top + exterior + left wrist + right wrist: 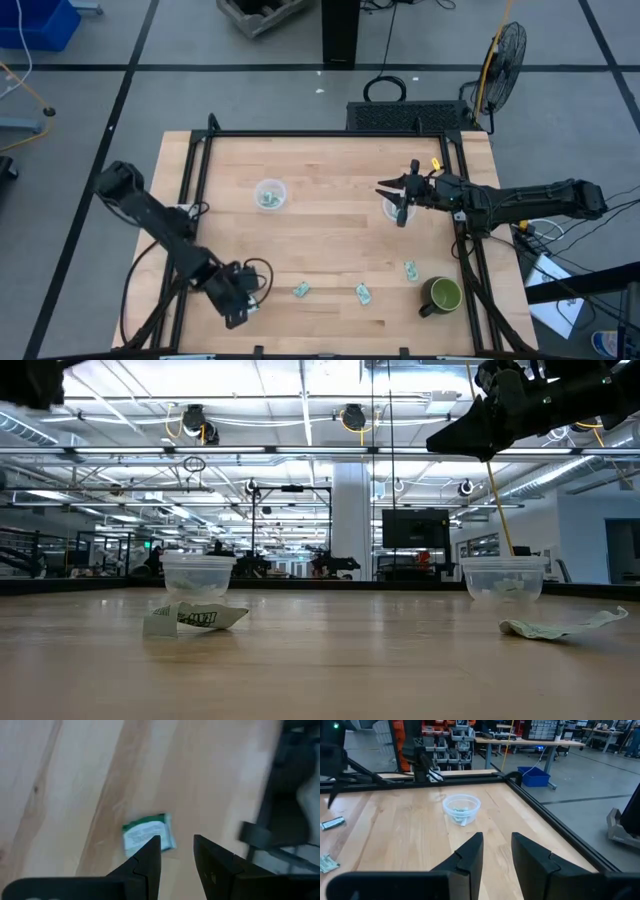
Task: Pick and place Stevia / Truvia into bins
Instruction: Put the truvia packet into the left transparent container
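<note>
In the left wrist view a green and white sachet (146,833) lies flat on the wood. My left gripper (177,847), open, is low over the table's near left part (240,300), and one finger covers the sachet's edge. Three more sachets (301,289) (363,294) (410,270) lie flat near the near edge. My right gripper (398,198) is open and empty above the right clear cup (392,208), high over it in the low view (500,420). The left cup (270,193) (461,809) holds sachets. My left gripper comes slanting down at the sachet on the table. One fingertip (152,851) stands over the sachet's edge (159,840), the other to the side of it on bare wood. I cannot tell whether the finger touches the paper.
A dark green mug (441,295) stands at the near right corner, close to one sachet. A black frame rail (195,170) runs around the table. In the low view crumpled sachets (195,618) (560,625) lie in front of the two cups (198,575) (503,577).
</note>
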